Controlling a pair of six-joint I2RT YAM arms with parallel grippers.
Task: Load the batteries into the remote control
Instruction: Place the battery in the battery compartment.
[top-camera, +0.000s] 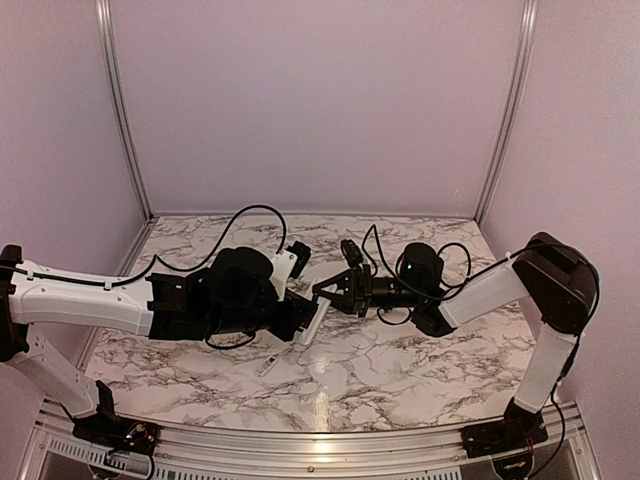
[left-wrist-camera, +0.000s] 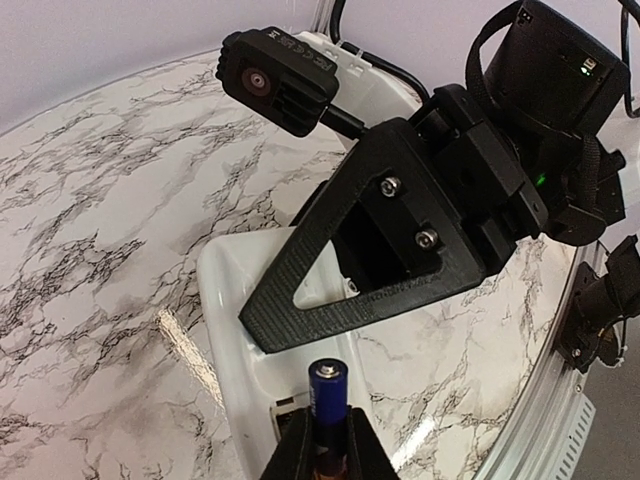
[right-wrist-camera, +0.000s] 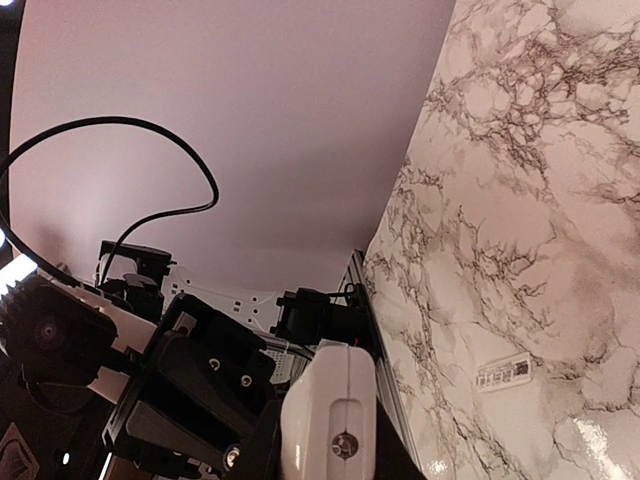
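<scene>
The left gripper (left-wrist-camera: 324, 442) is clamped on a small cylindrical battery (left-wrist-camera: 327, 385), dark blue-black at its free end with a coppery band lower down between the fingers. The battery's long axis runs across the fingers, its free end pointing up toward the wrist camera.

Just beyond the battery lies the slim white plastic remote control (left-wrist-camera: 235, 300), held off the table. The right gripper (right-wrist-camera: 328, 462) is closed on it, one black triangular finger lying across its body. In the overhead view the two claws meet nose to nose over the middle of the table, so the left arm is the one carrying the battery to the remote.

The coming move likely turns on bringing the battery's axis parallel to the remote's recess. The battery is near a grey edge on the remote, but I cannot tell whether they touch.

The recess itself is mostly hidden, so its contents cannot be judged. The second battery is not in view.

A small flat white printed piece (top-camera: 268, 366) lies on the marble-patterned table (top-camera: 420, 365), near the left arm.
</scene>
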